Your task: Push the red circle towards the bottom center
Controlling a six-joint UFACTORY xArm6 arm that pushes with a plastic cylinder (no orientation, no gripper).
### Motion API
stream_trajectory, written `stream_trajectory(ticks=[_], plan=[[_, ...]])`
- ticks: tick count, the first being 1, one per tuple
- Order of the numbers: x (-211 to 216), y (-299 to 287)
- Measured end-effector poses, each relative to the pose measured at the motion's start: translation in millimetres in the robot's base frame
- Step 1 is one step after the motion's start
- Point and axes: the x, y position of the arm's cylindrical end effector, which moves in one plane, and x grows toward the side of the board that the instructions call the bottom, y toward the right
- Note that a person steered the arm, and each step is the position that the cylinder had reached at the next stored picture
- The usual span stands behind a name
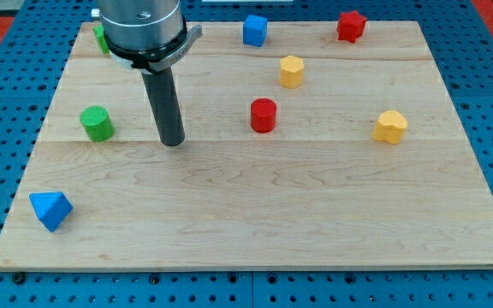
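Wooden board (255,214) carries red circle (263,115) among scattered blocks.

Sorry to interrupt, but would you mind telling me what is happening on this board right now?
I am a single arm with a rod, set to push the red circle towards the bottom centre of the wooden board. My tip rests on the board to the view's left of that block, apart from it, with the green cylinder further left. The red circle sits around the board's middle, so the push has not visibly started.
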Motion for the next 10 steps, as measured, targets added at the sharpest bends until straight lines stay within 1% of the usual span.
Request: stream_trajectory(ticks=[1,2,4,8,9,10], plan=[[-9.5,9.5],[-61.3,27.0],[-79.9,99.8],[-80.3,100.5],[-80.3,122.0],[-63.1,129.8]])
